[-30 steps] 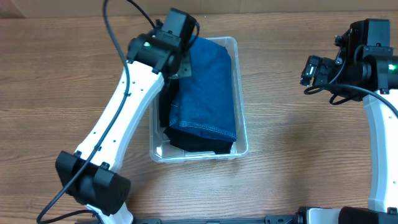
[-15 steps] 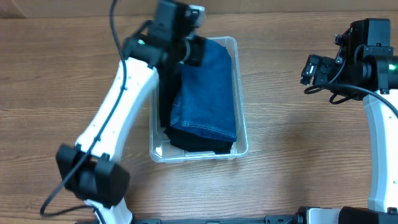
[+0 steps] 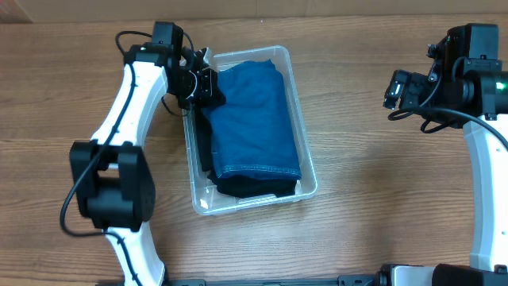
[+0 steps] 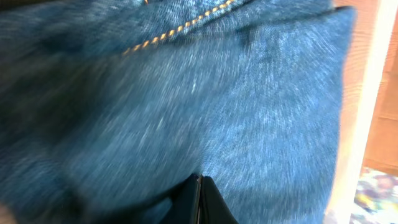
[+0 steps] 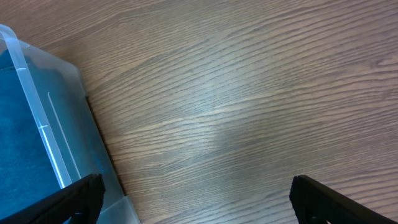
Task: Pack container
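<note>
Overhead: the container [image 3: 205, 199], a clear bin, is seen on the wooden table [image 3: 381, 175] just left of the frame's centre, its long side running top to bottom. It is filled almost wall to wall by folded blue jeans [image 3: 258, 119], with a darker fold shown at the lower end. The left gripper [image 3: 205, 83] is pressed against the bin's upper-left wall, beside the denim's corner, and the white left arm [image 3: 127, 111] is stretched up the left of the frame. The right arm [image 3: 480, 159] is kept at the right edge, its right gripper [image 3: 394, 91] well apart from the bin. Half a second earlier the left arm was laid across the bin's upper left; it has since been swung clear to the left, the jeans are uncovered, and the bin has been turned slightly. The right arm is unchanged.

Left wrist: the frame is filled by blurred denim crossed by orange stitching [image 4: 174, 28]. The dark fingers [image 4: 208, 205] are seen clenched together at the bottom centre; whether cloth is pinched cannot be told. The bin's pale wall [image 4: 360, 112] is seen at the right.

Right wrist: bare wood is shown, with the bin's corner at the left edge. The black fingertips [image 5: 74, 199] are held wide apart, released.
</note>
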`<state>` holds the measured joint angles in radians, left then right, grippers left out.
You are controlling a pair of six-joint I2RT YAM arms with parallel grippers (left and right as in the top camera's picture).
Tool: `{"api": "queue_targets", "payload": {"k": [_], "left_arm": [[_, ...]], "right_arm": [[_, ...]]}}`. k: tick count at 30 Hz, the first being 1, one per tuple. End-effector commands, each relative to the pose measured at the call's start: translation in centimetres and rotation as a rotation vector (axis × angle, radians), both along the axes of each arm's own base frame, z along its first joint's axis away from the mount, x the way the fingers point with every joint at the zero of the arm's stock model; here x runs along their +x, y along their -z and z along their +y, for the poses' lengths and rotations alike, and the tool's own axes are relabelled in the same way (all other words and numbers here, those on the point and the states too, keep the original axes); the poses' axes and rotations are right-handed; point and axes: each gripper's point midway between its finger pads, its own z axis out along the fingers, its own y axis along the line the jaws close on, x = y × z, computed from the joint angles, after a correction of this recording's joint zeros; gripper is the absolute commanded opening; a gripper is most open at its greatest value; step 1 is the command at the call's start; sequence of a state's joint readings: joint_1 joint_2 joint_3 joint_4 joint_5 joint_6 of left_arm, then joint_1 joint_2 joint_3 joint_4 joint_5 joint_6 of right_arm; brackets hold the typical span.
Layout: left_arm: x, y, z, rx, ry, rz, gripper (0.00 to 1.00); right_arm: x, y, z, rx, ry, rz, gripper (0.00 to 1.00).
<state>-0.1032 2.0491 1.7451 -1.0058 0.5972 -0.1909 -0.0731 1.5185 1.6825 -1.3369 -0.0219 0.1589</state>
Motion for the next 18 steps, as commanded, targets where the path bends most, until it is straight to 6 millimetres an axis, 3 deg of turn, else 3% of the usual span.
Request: {"api": "queue_targets", "payload": {"k": [1,3,5,6,9,12,15,18], "left_arm": [[-2.6,-9.7,-1.2,0.057,0.149,-0.314,0.04],[-5.9,-13.9,-2.7,0.099,0.203,-0.409,0.04],[-9.1,-14.5,-3.6,0.218,0.234,-0.404,0.04],[-10.7,-13.4,-4.0,0.301,0.256,-0.362,0.04],[-13.1,-7.6,-5.3,0.476,0.296,-0.228,0.04],[-12.9,-1.4,-2.8,0.622,0.207,-0.094,0.04],[-11.7,5.3,1.6,0.685,0.063,0.08,0.04],[-13.6,11.1,2.1,0.562,0.109,0.336,0.04]], "right_arm": [[0.0,-0.1,-0.1,0.001,0.003,-0.005,1.0],[0.1,-0.1,-0.1,0.001,0.003,-0.006,1.0],[0.1,-0.1,-0.1,0.001,0.003,-0.007,1.0],[0.1,-0.1,-0.1,0.001,0.003,-0.007,1.0],[0.0,-0.1,-0.1,0.001,0.003,-0.005,1.0],[-0.1,-0.1,-0.1,0.003,0.002,-0.001,1.0],[-0.1,-0.1,0.0,0.008,-0.001,-0.001,1.0],[-0.1,-0.1,0.0,0.008,-0.001,-0.001,1.0]]}}
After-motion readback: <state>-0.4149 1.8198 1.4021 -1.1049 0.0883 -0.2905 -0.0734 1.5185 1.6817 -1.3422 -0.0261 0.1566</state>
